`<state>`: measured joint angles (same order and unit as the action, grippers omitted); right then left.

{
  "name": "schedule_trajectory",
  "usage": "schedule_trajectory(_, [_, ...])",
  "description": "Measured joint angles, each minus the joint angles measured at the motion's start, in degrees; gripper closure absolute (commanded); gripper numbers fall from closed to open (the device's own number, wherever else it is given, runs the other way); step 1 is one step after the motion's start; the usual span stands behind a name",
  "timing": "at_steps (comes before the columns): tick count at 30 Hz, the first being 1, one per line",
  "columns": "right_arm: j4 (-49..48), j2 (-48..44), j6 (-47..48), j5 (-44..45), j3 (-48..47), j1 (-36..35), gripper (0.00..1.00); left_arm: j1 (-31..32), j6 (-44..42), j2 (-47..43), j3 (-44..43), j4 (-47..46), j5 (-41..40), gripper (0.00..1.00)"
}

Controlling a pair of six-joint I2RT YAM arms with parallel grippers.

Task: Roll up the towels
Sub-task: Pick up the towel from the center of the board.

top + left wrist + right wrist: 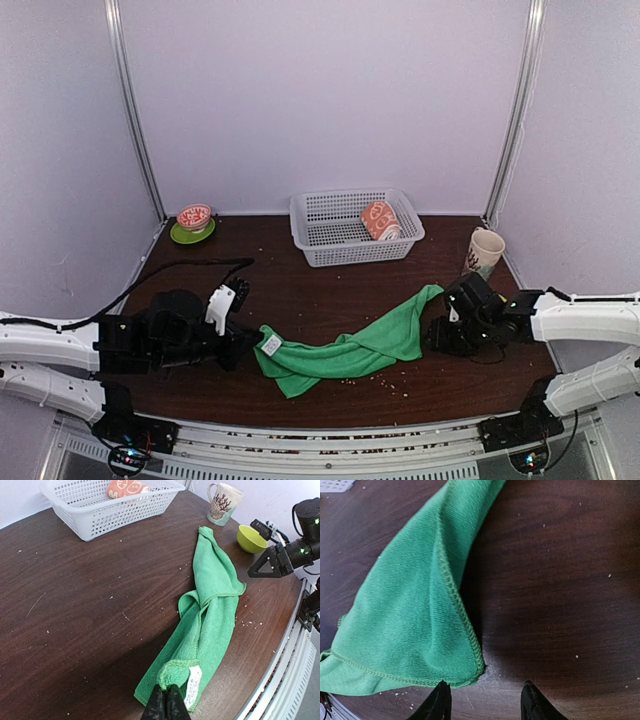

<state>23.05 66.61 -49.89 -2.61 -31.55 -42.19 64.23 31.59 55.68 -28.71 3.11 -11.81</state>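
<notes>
The green towel [350, 350] lies bunched in a long diagonal strip across the dark table. My left gripper [248, 345] is shut on its near-left corner, by the white label [192, 687]; in the left wrist view the jaws [167, 700] pinch a fold of the green towel [210, 605]. My right gripper [437, 335] is moving low at the strip's far-right end. In the right wrist view it [485, 700] stands open, and a corner of the green towel [410, 615] lies just ahead of its left finger, with nothing between the fingers. The peach-orange towel [380, 220] sits rolled in the basket.
A white mesh basket [350, 250] stands at the back centre. A patterned mug [485, 250] is at the back right and a small yellow-green bowl [250, 537] sits near it. A red bowl on a green saucer [193, 222] is at the back left. Crumbs dot the table.
</notes>
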Motion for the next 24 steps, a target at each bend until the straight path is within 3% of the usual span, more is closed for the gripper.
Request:
schedule_trajectory(6, [-7.76,7.96,-4.61,-0.83,0.98,0.00,0.51,0.00,-0.20,0.15,-0.11,0.02,-0.59,1.00])
schedule_trajectory(13, [-13.29,11.65,-8.66,-0.96,1.03,-0.02,0.67,0.00,-0.17,-0.57,-0.11,0.20,-1.14,1.00])
schedule_trajectory(20, [-14.58,11.80,-12.17,-0.46,1.57,-2.64,0.60,0.00,-0.22,-2.14,-0.11,0.33,-1.49,1.00])
schedule_trajectory(24, [-14.56,11.67,-13.97,-0.24,1.60,-5.64,0.61,0.00,-0.46,-2.51,-0.11,0.81,-1.51,1.00])
